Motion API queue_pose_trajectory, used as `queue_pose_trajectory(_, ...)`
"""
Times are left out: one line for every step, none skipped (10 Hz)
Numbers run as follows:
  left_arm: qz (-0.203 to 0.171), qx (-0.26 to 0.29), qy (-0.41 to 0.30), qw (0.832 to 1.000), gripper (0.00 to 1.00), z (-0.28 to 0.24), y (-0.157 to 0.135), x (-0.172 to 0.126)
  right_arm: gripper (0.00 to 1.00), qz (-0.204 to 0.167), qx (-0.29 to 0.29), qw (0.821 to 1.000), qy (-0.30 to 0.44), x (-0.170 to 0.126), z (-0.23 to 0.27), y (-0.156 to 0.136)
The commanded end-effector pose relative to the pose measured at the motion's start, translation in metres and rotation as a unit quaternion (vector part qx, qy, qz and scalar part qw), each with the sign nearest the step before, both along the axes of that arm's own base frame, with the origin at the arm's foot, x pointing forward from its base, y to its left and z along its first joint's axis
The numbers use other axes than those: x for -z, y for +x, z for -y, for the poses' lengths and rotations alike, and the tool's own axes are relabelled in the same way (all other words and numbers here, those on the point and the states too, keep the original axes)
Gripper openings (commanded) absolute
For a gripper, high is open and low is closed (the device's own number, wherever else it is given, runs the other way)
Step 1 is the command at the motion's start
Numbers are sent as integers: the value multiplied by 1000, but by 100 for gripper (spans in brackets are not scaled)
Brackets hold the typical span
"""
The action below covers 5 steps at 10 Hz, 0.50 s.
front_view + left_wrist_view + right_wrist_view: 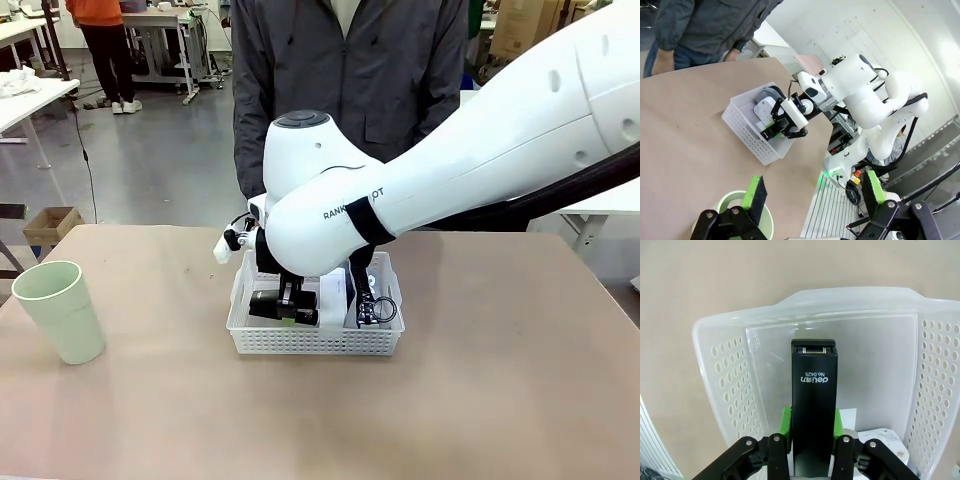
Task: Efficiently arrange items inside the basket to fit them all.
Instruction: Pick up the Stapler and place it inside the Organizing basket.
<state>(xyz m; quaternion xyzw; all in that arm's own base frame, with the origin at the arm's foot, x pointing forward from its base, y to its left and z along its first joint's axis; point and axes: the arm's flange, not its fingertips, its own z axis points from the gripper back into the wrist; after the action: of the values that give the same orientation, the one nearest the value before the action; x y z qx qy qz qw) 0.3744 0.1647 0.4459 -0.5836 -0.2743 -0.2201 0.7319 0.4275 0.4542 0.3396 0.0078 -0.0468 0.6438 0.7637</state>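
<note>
Fingers point(752, 192) on my left gripper point(812, 192) stand wide apart with nothing between them, hovering over the table point(500, 400). The cup point(60, 310) sits below one pad. It is upright at far left, well apart from the basket point(310, 342). In the left wrist view that pad cuts off part of the cup's rim.

Basket is mid-table, in front of a person point(350, 70) standing at the far edge. My right gripper point(811, 426) is down inside the basket's left half, pads clamped on the stapler point(814, 390), which lies lengthwise over bare basket floor. I cannot tell if it touches.

White box point(882, 437) is just right of the stapler, mostly cut off at the frame's bottom. Shoe point(368, 303) lies along the right wall, laces showing. From the front, my right arm point(450, 160) covers the basket's far rim and much of its contents, so the shoe's shape is hard to make out.
</note>
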Motion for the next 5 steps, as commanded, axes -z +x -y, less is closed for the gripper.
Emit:
queue_pose_trajectory(6,4,-2,1000,100,-2,-2,-2,37,5,6,1000,-14,-4,-6,6)
queue_pose_trajectory(6,4,-2,1000,100,-2,-2,-2,37,-8,6,1000,-14,1,-5,8)
queue_pose_trajectory(6,4,-2,1000,100,-2,-2,-2,37,-7,8,1000,-17,3,-5,9)
queue_pose_trajectory(6,4,-2,1000,100,-2,-2,-2,37,-6,7,1000,-17,4,-5,9)
queue_pose_trajectory(6,4,-2,1000,100,-2,-2,-2,37,-4,8,1000,-20,3,-3,9)
